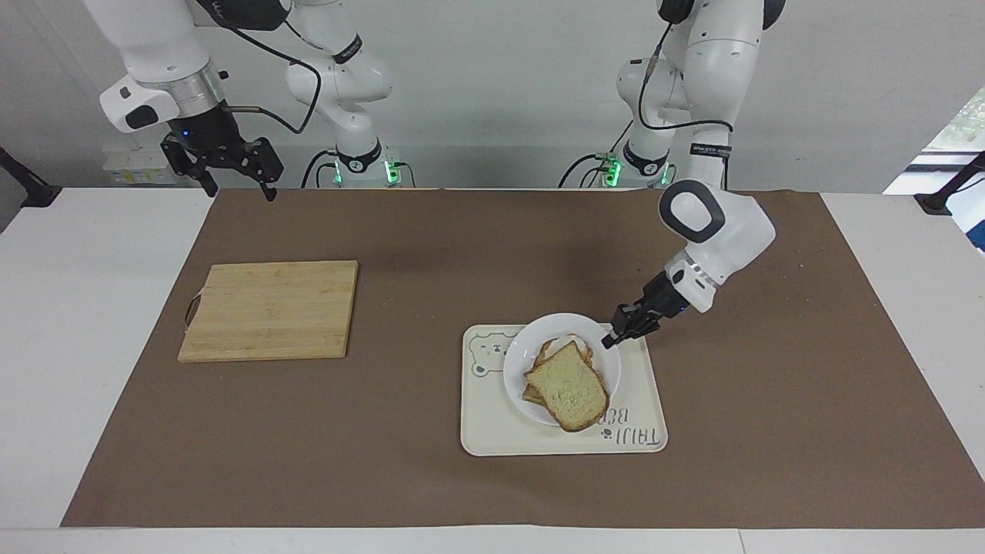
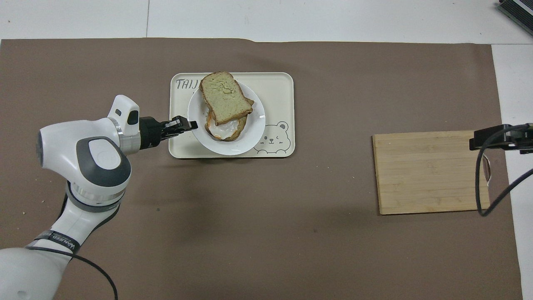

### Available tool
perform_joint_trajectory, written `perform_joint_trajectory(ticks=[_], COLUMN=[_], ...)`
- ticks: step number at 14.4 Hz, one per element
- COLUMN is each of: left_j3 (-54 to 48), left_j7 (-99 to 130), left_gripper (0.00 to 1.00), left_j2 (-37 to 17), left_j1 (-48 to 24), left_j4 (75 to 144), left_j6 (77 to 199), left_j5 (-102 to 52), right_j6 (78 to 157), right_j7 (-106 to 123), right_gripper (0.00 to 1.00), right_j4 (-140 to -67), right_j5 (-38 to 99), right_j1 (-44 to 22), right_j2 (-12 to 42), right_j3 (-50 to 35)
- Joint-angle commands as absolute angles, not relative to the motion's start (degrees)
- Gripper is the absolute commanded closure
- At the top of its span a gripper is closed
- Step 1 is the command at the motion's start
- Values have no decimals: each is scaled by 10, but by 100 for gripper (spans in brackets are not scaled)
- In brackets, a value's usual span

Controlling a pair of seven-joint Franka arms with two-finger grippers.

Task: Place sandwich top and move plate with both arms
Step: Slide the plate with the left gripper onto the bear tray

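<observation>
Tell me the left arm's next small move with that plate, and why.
Probably lower and let go. The left gripper grips the plate by its rim over the tray, with the sandwich top stacked on it. The right gripper waits raised near the cutting board.

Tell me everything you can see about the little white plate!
The plate is small, round, white and glossy, like ceramic, with a shallow raised rim. It sits over the cream tray with the bear drawing, covering part of the bear and the lettering. On it lies a stacked sandwich: the sandwich top, a pale speckled slice with brown crust, rests askew on an egg-topped slice. The left gripper pinches the plate's rim at the edge toward the left arm's end.
</observation>
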State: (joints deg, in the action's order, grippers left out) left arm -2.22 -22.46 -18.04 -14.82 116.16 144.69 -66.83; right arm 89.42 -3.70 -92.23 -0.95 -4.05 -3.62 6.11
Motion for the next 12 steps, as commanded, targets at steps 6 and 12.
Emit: perform_joint_trajectory(ticks=[6,12], left_j3=[-20,47], left_j7=[-207,-203], left_gripper=[0,0], left_j2=[-204,-131], left_j1=[-156,-146], left_j4=[1111,1095], left_j6=[1463,1382], left_j5=[-564,-395], right_j6=[891,888], right_j7=[-26,-26], right_gripper=[0,0], right_j4=[-925,-926], right_j5=[-5,-7], right_j1=[-38,-36], right_j2=[-36,-40], right_j3=[65,65])
